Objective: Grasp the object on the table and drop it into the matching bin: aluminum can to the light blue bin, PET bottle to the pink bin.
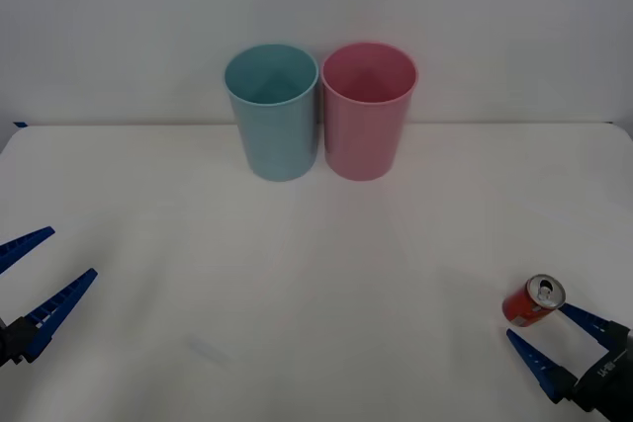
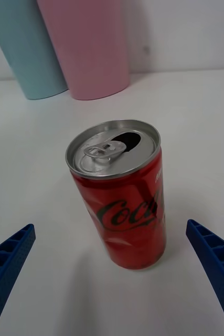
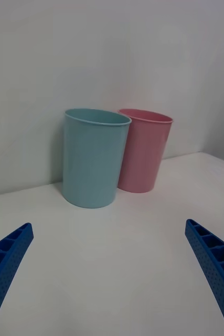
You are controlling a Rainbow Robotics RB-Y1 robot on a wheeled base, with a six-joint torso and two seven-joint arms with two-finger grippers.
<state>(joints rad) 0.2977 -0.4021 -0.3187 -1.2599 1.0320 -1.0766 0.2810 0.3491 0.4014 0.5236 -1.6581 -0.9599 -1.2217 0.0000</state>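
A small red aluminum can (image 1: 532, 301) with a silver lid and an opened tab stands upright on the white table (image 1: 316, 274) at the near right. My right gripper (image 1: 536, 320) is open, its blue fingertips on either side of the can (image 2: 119, 210) without touching it. The light blue bin (image 1: 274, 121) and the pink bin (image 1: 366, 126) stand side by side at the back centre, blue on the left. My left gripper (image 1: 73, 251) hangs open and empty at the near left, facing the two bins (image 3: 93, 163).
A plain white wall rises behind the bins. A wide stretch of bare tabletop lies between the can and the bins. The pink bin (image 3: 146, 155) nearly touches the blue one.
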